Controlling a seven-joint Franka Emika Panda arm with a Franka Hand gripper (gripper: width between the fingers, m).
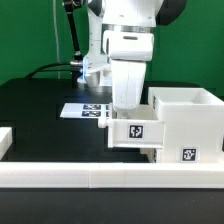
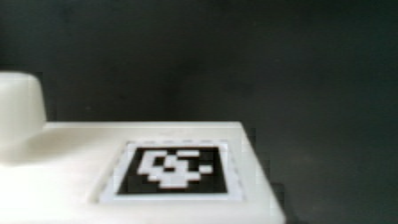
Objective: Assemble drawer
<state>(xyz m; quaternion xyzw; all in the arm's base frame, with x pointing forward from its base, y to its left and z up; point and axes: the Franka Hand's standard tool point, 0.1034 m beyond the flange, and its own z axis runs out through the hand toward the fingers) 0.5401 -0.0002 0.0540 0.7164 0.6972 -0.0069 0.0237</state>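
The arm (image 1: 125, 20) stands over the middle of the black table (image 1: 40, 105), its white wrist pointing straight down. The gripper (image 1: 127, 108) comes down onto a tray (image 1: 138, 132), a small white box with a black-and-white tag (image 1: 137, 129) on its near face. The fingers are hidden behind the wrist body and the tray's top edge, so it cannot be told whether the jaws are wide, narrow or closed on the tray wall. The tray sits directly beneath the gripper, held in the housing's slot.

Just to the exterior view's right of the tray, holding its right end, stands the housing (image 1: 190, 125), a taller open-topped white box with a small tag low on its near face. The tray is a drawer, partly out of the housing's left side.

Behind the tray, farther from the camera, the marker board (image 1: 82, 110) lies flat on the table. A low white rail (image 1: 100, 178) runs across the near edge of the scene.

The wrist view shows the tray's white surface (image 2: 71, 140) close up, with a tag (image 2: 173, 168) in a shallow recess. Another white part (image 2: 18, 110) shows at the picture's edge, beside that surface; the fingers are out of view.
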